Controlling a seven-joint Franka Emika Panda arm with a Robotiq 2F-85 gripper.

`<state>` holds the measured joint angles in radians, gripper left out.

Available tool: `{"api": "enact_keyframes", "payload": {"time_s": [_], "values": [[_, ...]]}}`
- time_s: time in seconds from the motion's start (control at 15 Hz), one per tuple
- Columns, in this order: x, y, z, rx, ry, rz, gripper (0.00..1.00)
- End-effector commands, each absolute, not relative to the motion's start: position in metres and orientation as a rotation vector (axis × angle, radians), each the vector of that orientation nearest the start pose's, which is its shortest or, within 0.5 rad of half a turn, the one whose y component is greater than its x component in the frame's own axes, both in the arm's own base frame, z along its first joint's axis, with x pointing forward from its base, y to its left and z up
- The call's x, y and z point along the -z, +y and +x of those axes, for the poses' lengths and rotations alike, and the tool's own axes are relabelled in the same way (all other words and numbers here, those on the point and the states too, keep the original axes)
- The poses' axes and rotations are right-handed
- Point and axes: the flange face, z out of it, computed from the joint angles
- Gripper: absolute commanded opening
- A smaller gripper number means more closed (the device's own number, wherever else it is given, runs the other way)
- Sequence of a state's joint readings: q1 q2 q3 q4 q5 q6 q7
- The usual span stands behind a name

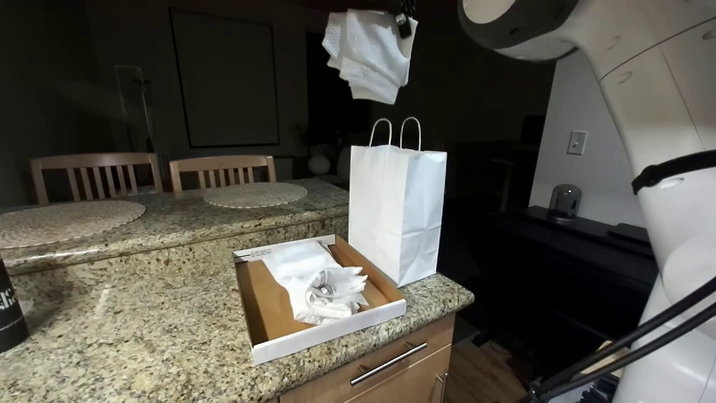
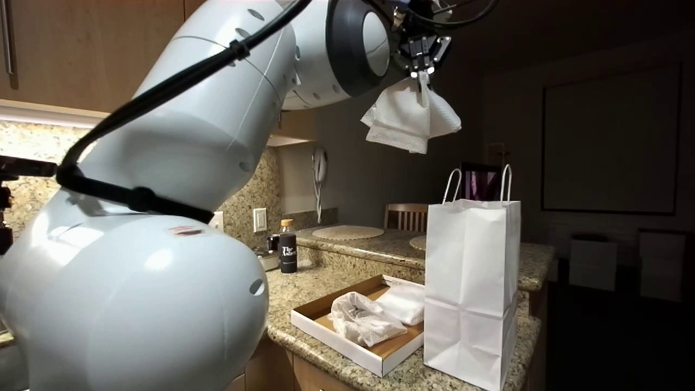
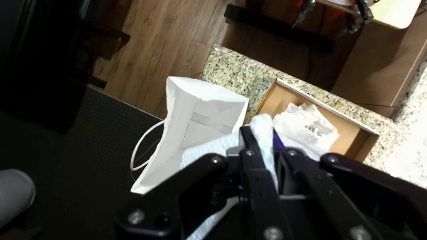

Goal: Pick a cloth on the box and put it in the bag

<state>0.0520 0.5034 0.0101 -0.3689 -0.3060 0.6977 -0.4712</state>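
Observation:
My gripper (image 2: 423, 75) is shut on a white textured cloth (image 2: 407, 117), which hangs from the fingertips in folds. The cloth (image 1: 372, 59) is in the air above the white paper bag (image 1: 391, 212) and touches nothing below. The bag (image 2: 467, 271) stands upright with its handles up. In the wrist view, the bag's open mouth (image 3: 213, 93) is below and left of my fingertips (image 3: 262, 136), and the held cloth (image 3: 210, 146) covers part of it. The shallow cardboard box (image 1: 330, 334) is beside the bag. It holds a flat white cloth (image 1: 299, 260) and a crumpled white bundle (image 1: 333, 294).
The box and bag are on a granite counter (image 1: 140, 336), the bag near its corner edge. A dark bottle (image 2: 288, 252) stands farther along. A raised ledge with round placemats (image 1: 255, 194) runs behind, with wooden chairs (image 1: 224, 168) beyond it.

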Motion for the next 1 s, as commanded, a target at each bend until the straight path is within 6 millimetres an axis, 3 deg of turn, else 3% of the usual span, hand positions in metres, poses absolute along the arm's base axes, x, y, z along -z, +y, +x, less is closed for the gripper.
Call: {"api": "enact_keyframes", "payload": {"time_s": [0.0,0.2,0.53,0.73,0.93], "values": [[-0.749,-0.076,0.554,-0.326,-0.743,-3.205,0.07],[-0.718,-0.142,0.570,-0.378,-0.844,-3.125,0.07],[-0.641,-0.247,0.597,-0.483,-0.918,-3.050,0.08],[-0.616,-0.272,0.609,-0.510,-0.965,-3.057,0.07],[-0.611,-0.268,0.623,-0.510,-1.010,-3.110,0.07]]}}
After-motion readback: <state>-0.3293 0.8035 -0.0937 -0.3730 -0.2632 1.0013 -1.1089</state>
